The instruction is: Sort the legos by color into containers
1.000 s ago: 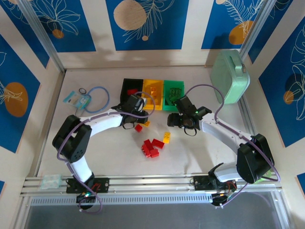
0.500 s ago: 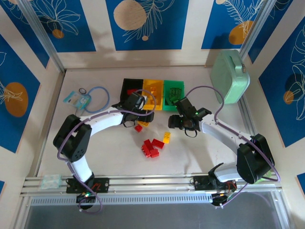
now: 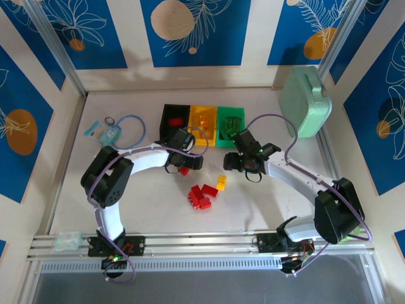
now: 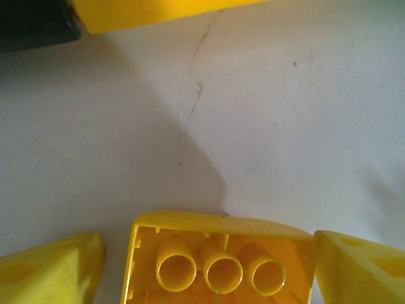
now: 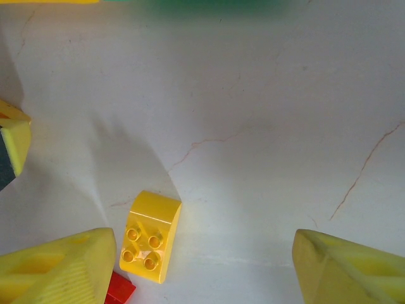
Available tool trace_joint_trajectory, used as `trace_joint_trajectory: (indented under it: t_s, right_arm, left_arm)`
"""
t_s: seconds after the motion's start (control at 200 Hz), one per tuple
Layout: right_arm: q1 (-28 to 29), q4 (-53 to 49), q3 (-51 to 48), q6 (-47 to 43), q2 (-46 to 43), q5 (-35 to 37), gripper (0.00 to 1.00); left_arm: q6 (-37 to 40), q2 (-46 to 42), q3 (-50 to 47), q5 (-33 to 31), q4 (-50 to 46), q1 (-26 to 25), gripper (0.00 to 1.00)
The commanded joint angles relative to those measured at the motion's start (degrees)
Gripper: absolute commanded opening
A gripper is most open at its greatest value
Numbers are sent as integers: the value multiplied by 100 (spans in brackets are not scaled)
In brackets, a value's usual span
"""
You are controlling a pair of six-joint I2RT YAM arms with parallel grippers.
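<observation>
Left fingers [image 4: 54,269] apart astride an upturned yellow brick [image 4: 221,256] at bottom centre, right fingers [image 5: 60,266] apart above the surface [image 5: 253,126], studded yellow brick [image 5: 150,237] lower left beside them

legos [image 3: 201,195]: red cluster, loose | yellow brick [image 5: 149,237] (studs up) | containers [image 3: 204,109]: back row

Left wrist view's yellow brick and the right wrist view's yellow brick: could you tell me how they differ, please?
The left wrist's brick shows its hollow underside with three tubes; the right wrist's brick shows four studs. The left wrist's brick sits between the fingers of the left gripper; the right wrist's brick lies beside one finger of the right gripper. Both are yellow.
</observation>
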Motion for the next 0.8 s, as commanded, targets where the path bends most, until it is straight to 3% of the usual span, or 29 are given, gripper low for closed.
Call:
trace_joint_trajectory:
  t_s: [0.0,0.375,0.79]
  right_arm:
    - [-23,-30,-31,77,-20,-37,74]
    - [-23,-4,-94,137,3,-51,74]
    - [-23,-4,-90,139,-42,-53,74]
  left_arm:
    - [-77,126,-100,111,-56,-12,80]
    - [-184,111,-317,124,141,-7,53]
    - [-148,-498,-173,12,28,-20,51]
